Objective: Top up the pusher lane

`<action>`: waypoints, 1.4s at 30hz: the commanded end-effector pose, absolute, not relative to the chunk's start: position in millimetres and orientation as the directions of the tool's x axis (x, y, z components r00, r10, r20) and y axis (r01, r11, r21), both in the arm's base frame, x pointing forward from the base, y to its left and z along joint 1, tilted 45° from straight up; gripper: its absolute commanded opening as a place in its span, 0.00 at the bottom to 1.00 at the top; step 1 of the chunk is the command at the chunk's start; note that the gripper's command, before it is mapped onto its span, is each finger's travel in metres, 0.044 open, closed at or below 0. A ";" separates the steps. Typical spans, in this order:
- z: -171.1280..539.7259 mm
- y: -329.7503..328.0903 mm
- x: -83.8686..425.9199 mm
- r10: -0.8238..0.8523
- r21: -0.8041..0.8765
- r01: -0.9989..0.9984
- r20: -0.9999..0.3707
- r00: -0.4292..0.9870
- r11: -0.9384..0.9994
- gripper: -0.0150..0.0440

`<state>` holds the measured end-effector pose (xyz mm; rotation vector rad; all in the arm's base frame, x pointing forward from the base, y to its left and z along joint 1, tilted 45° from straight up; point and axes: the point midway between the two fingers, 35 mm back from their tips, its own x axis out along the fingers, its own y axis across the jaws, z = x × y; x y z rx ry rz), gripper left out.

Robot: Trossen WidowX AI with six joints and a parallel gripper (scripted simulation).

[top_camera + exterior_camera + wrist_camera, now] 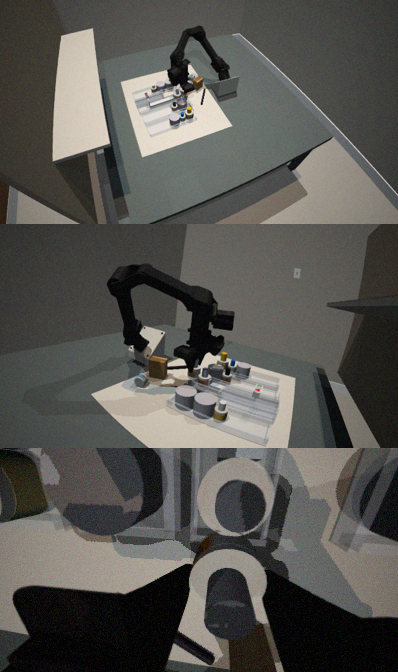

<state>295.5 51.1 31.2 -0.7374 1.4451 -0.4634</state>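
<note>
The fingers are clenched on the loose jar (227,580), one dark finger on each side of its body; the gripper (194,365) points down at the front of the clear rack (264,423); the held jar has a pale shoulder, a brown lower body and a dark grey cap (229,605); it stands upright just in front of the lane mouth, on or very near the white mat (186,137), I cannot tell which.

The lane jar (236,498) is directly behind it, between two clear lane walls; in the wrist view the two jars overlap, but real contact I cannot tell; in the exterior view this jar (204,376) shows the same brown base and grey cap.

Further back in the rack stands a small white plate with a red mark (257,391); whether it is in the same lane is not sure.

Beside the gripper a brown box (158,367) stands on the mat, and a small blue-banded jar (140,379) lies on its side near it; a thin black stick (203,96) lies on the mat near the box.

Two wide grey cylinders (195,399) and a yellow-based jar (221,410) stand at the near end of the rack in the exterior view; a yellow-capped jar (224,357) and a blue-capped one (232,363) stand at the far side.
</note>
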 end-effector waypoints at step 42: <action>31.9 55.3 322.2 -0.690 -0.698 -0.136 -0.715 0.113 0.703 0.25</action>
